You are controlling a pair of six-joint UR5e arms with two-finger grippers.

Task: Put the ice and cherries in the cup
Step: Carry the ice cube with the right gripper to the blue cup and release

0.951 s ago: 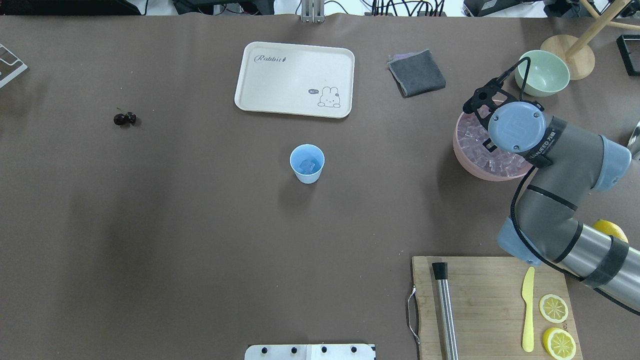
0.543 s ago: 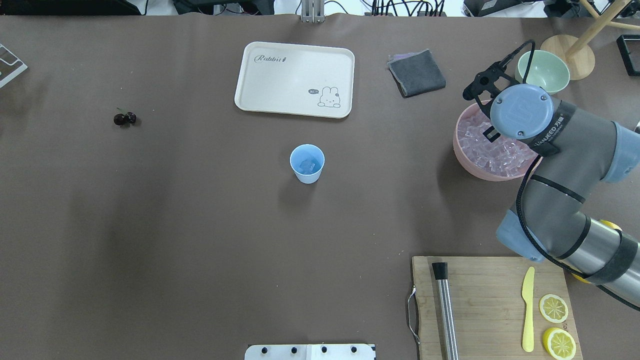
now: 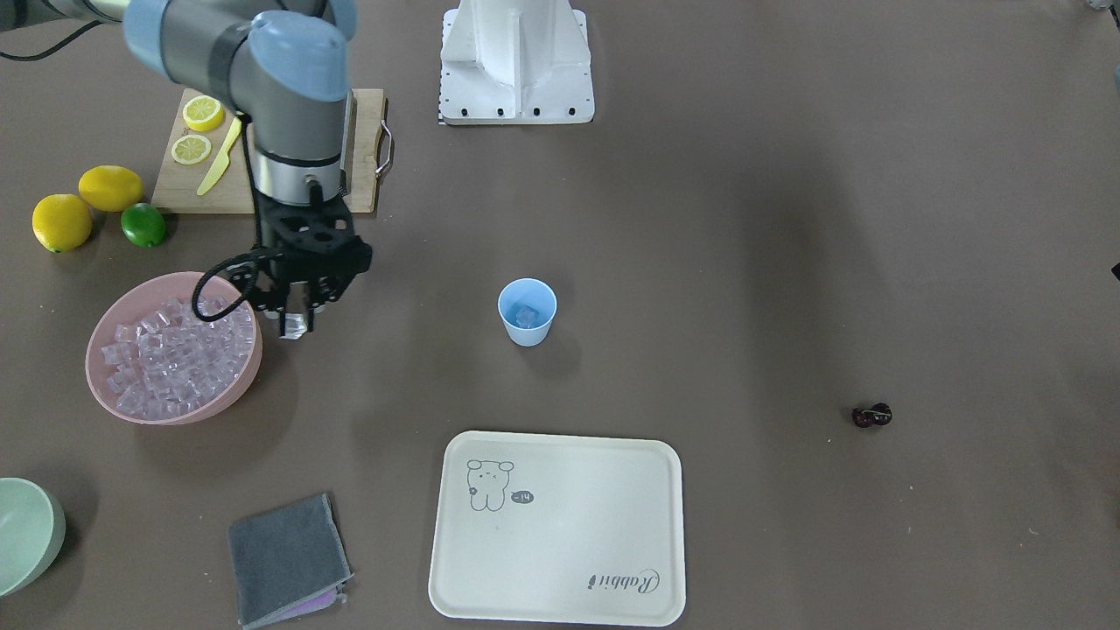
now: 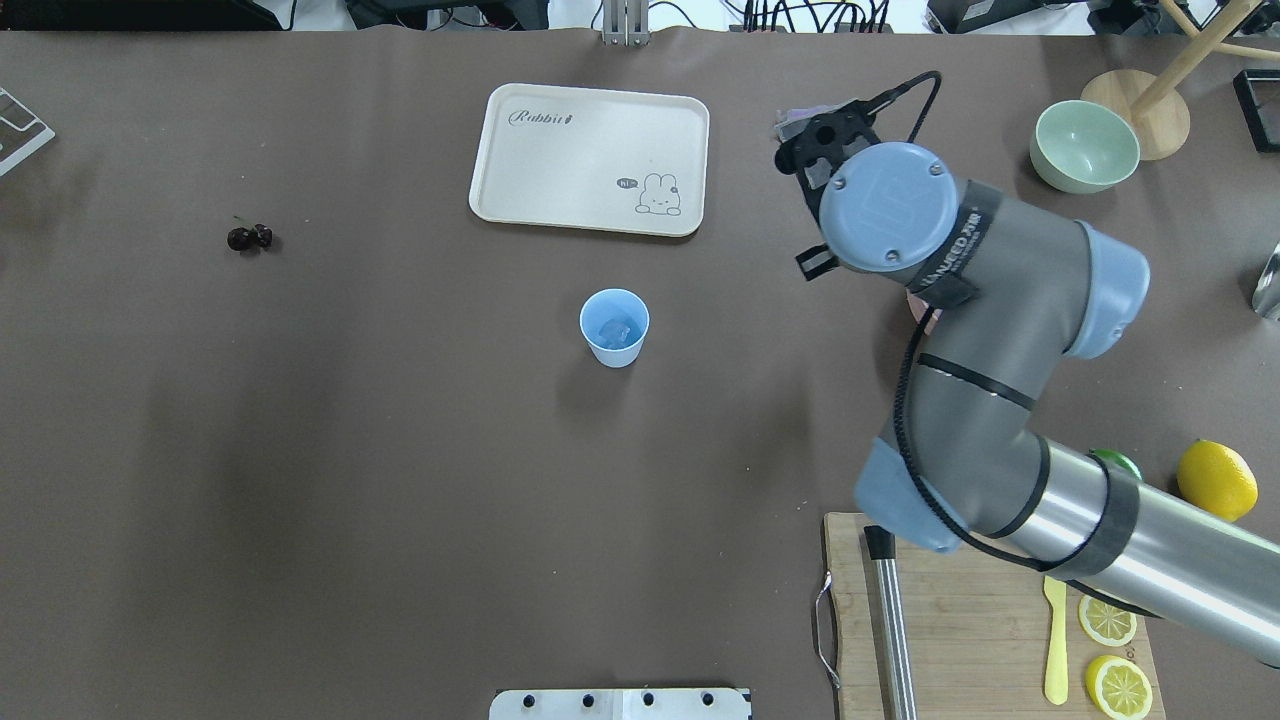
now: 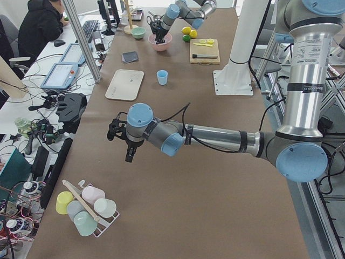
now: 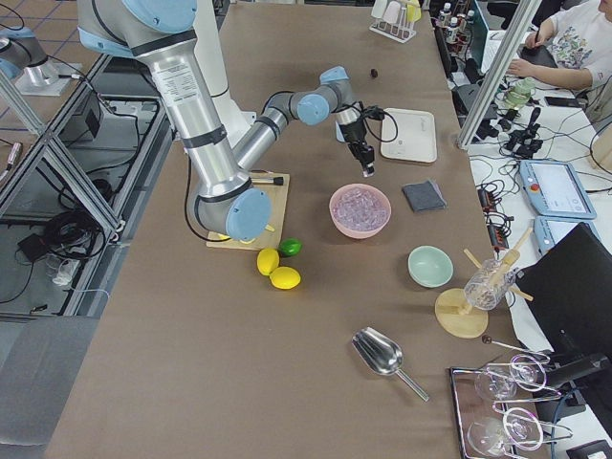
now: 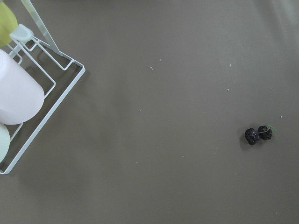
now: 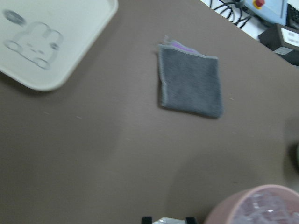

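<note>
One ice cube [image 3: 295,327], hidden overhead, sits in right gripper [image 3: 298,321].

Place: robotics lab.
Bench: brown-covered table [image 4: 400,480] with a white pedestal [image 3: 516,61] at the robot's edge.
Left side: operator [image 5: 39,24] at a desk, tablets [image 5: 60,75], cables [image 5: 43,129].
Frame: aluminium struts [image 5: 81,40].

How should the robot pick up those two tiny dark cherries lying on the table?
Probably straight down from above, pinching across the two round fruits of the cherries, not the stem. They lie low and side by side on the table, and the stem looks too thin to hold.
</note>
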